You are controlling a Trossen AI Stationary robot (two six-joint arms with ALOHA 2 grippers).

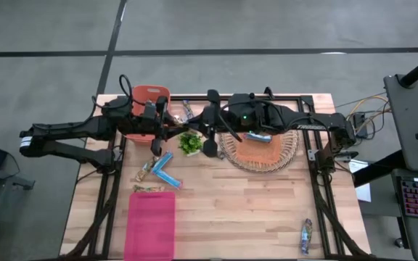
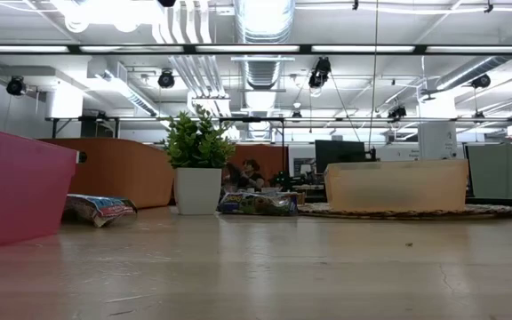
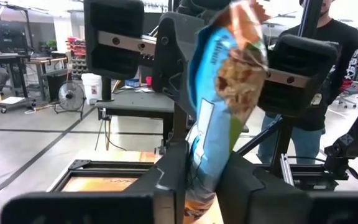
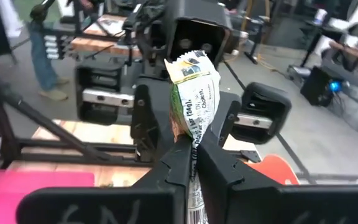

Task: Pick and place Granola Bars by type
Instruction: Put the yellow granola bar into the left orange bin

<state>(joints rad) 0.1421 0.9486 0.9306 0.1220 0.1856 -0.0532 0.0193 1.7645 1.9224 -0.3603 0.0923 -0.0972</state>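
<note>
Between the fingers of the left hand a blue granola bar stands gripped; facing it, the right hand pinches the same bar upright.

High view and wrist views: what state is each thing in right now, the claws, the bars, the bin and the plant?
Held bar: upright, off the table, clamped.
Left gripper: shut on held bar.
Right gripper: shut on held bar, seemingly the same one.
Loose bars: lying flat on the table.
Pink bin: looks empty.
Plant: upright.
</note>
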